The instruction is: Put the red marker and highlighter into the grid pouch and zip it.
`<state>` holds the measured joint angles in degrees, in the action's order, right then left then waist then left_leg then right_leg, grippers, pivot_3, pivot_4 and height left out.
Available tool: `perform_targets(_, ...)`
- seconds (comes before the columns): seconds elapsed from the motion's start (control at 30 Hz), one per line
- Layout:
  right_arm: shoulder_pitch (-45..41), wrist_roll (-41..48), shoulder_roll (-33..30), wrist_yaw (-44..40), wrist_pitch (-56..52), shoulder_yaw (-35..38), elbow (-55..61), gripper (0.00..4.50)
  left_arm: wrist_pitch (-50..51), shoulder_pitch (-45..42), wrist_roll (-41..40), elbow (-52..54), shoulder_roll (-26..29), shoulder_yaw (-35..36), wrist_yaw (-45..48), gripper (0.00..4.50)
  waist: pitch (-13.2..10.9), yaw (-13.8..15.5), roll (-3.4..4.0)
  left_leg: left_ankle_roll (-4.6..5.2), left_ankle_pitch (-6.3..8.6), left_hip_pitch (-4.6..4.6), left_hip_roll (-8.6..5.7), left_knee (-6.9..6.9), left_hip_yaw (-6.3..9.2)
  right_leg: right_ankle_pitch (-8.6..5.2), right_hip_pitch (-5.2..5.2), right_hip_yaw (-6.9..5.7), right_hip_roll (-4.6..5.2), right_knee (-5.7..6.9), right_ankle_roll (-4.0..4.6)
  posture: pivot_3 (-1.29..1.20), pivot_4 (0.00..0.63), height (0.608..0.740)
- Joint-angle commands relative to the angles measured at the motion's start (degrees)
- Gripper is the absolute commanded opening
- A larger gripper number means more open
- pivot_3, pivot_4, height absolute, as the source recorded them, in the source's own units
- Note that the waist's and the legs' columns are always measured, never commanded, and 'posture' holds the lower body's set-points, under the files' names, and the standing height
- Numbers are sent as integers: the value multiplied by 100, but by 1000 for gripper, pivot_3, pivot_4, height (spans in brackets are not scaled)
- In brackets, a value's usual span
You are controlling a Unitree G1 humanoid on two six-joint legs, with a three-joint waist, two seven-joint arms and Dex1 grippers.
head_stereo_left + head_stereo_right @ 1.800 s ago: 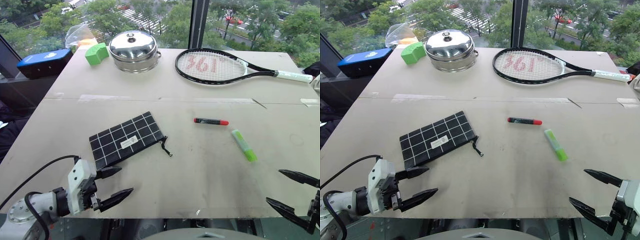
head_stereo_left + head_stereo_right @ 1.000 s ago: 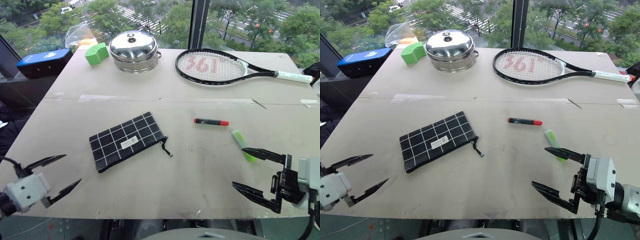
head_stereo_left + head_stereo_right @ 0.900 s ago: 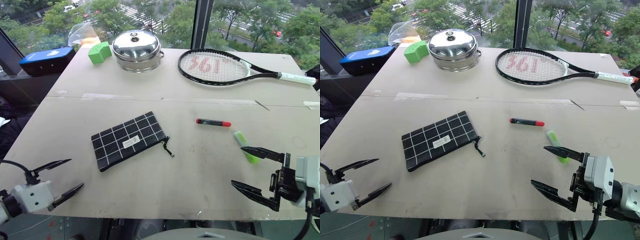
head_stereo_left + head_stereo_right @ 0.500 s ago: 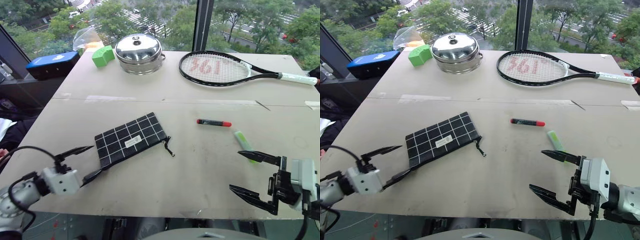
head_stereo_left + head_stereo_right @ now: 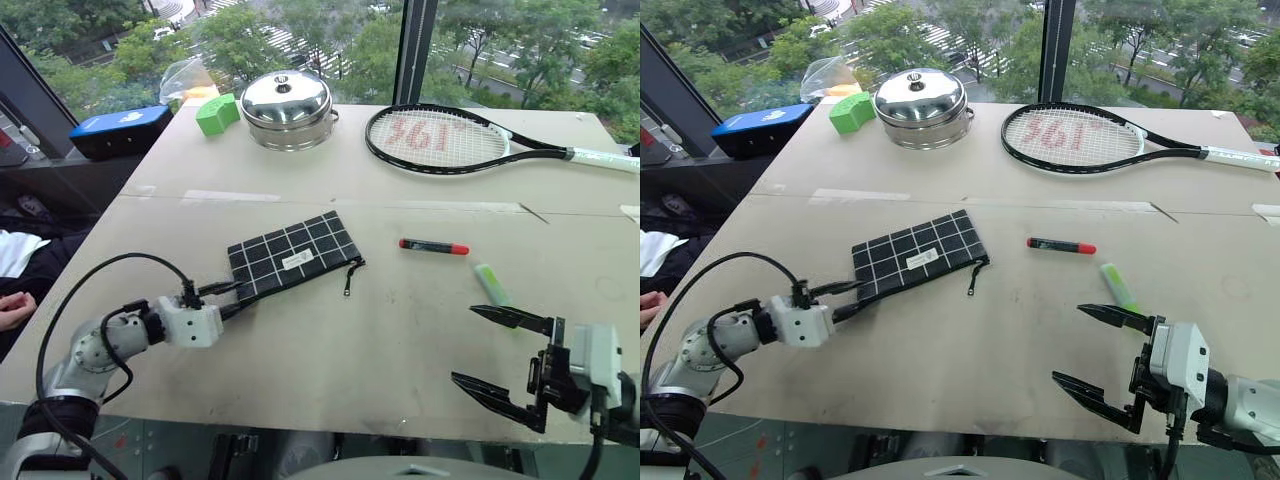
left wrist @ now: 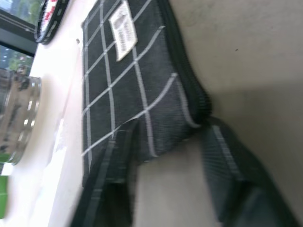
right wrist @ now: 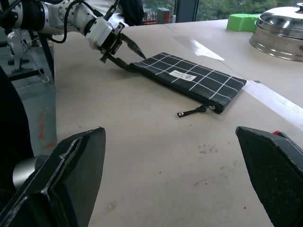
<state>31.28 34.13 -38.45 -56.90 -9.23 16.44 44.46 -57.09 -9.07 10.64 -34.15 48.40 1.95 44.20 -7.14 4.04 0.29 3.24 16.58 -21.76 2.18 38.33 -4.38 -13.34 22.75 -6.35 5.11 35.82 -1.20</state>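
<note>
My right tool [image 5: 1102, 361] hangs over the near edge of the counter [image 5: 330, 370], its fingers spread wide with nothing between them. My left tool [image 5: 238, 295] is at the near left corner of the grid pouch [image 5: 292, 254], one finger above and one below that corner; I cannot tell whether they are pinching it yet. The pouch lies flat, its pull cord trailing toward the near edge. To the right lie the highlighter [image 5: 491, 284] and, just beyond, the red marker [image 5: 433, 246], apart from each other.

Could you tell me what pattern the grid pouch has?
The grid pouch is black with white grid lines, clearest in the left wrist view.
</note>
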Motion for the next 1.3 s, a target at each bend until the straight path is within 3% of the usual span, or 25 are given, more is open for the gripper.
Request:
perform_targets(0.03,49,-36,66,93,165,-1,234,4500,382,-55,103,242,-212,-405,-28,18,15,3,35,0,0,1,-2,1,-2,0,-3,-1,3,0,0,0,150,740)
perform_targets(0.33,143,-171,141,220,262,-81,274,4500,1234,-62,-77,998,-307,-372,-155,18,13,1,34,2,-1,0,-4,2,-3,-1,-7,-4,2,-1,-2,0,150,740)
perform_targets(0.37,139,-184,144,239,262,-93,278,4500,1345,-90,-99,1099,-338,-380,-156,524,13,1,33,2,-1,-1,-4,2,-3,-1,-6,-4,1,-3,-2,0,150,740)
perform_targets(0.43,132,-201,151,266,262,-108,284,4500,1546,-118,-154,1232,-386,-414,-134,863,2,-3,15,2,-1,-1,-3,1,-2,-1,-6,-4,1,-3,-2,0,150,740)
perform_targets(0.6,105,-225,155,313,251,-122,281,4500,1883,-259,182,1310,-562,-491,-465,3019,-14,-19,-45,1,-1,-4,2,1,7,-1,-6,-7,-6,-3,-1,0,150,740)
perform_targets(0.73,62,-271,159,373,249,-160,274,4500,1897,-391,523,1047,-621,-690,-734,3019,-15,-27,-49,1,-1,-2,2,1,3,-1,-6,-4,-7,-3,-1,0,150,740)
perform_targets(0.83,24,-314,155,446,233,-239,292,4500,1831,-474,560,866,-693,-813,-825,2200,-16,-25,-47,1,-1,-1,2,1,5,-1,-7,-6,-6,-3,-1,0,150,740)
perform_targets(0.97,-55,-455,178,587,188,-410,314,4500,1890,-478,373,739,-883,-928,-831,352,2,-16,-22,1,-1,1,2,1,6,-1,-8,-6,-1,-2,-2,0,150,740)
perform_targets(1.0,-113,-511,177,692,98,-485,317,4500,1887,-464,329,708,-915,-926,-832,78,15,-17,-1,1,-1,1,1,1,5,-2,-8,-5,1,-2,-2,0,150,740)
perform_targets(1.13,-556,-837,322,1309,-266,-894,254,4500,1795,-421,198,470,-935,-829,-894,78,32,-17,23,2,-1,3,-3,1,-3,-1,-8,-2,2,-2,-2,0,150,740)
perform_targets(1.3,-2205,-806,768,2704,-2338,-1790,131,4500,1711,-382,-429,563,-803,-527,-658,78,31,-84,15,1,-1,1,1,3,2,0,-1,-3,-2,4,0,0,150,740)
